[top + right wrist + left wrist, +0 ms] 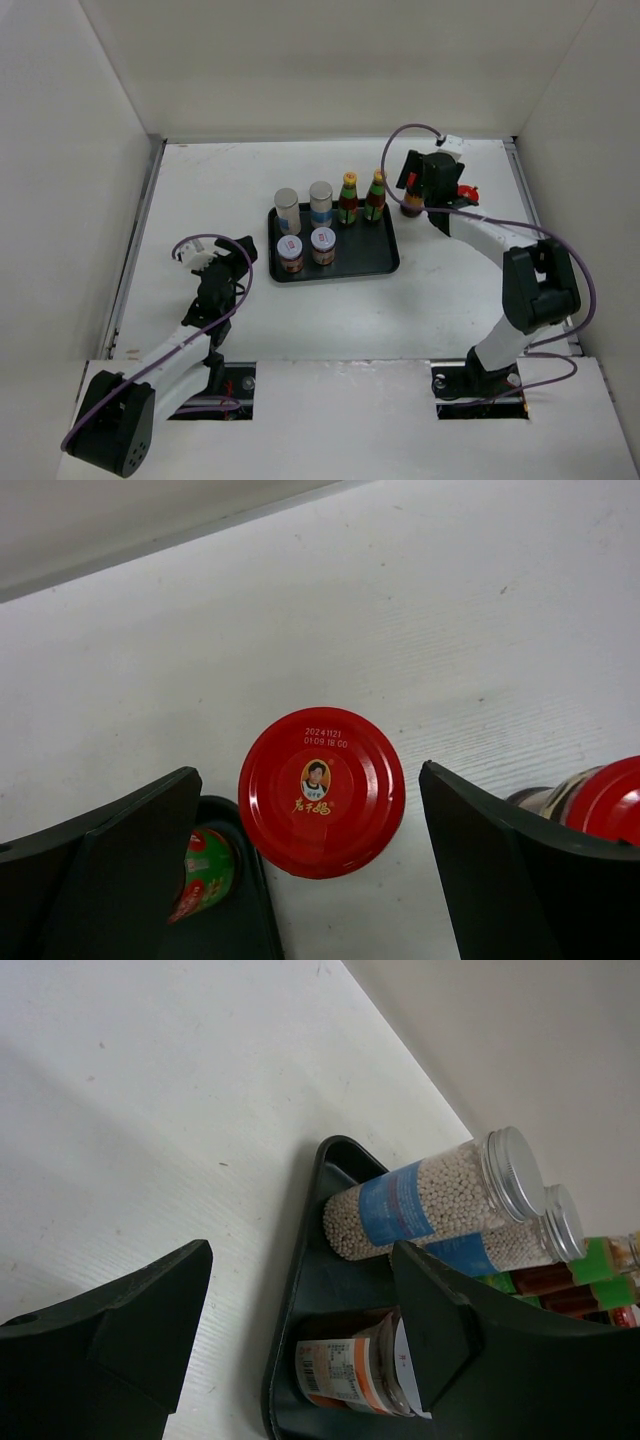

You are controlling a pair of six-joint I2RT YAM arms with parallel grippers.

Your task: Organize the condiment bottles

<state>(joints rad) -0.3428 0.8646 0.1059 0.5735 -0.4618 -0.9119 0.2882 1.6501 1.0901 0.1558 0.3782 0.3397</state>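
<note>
Right claw [308, 772] hangs spread wide over a red-capped bottle [322, 790] on the bench [450, 630]. Left claw [300, 1248] is spread too, just beside the tray [318, 1295].

6 bottles [321, 243] in the tray [386, 263]; 2 jars [321, 792] on table [330, 325], right of it

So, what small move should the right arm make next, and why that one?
Probably lower the right fingers straight down around the squat brown bottle with the round red cap. In the right wrist view the fingers are open with that cap centred between them. The bottle stands on the white table, just outside the black rectangular tray, so it looks like the next one to grasp.
</note>
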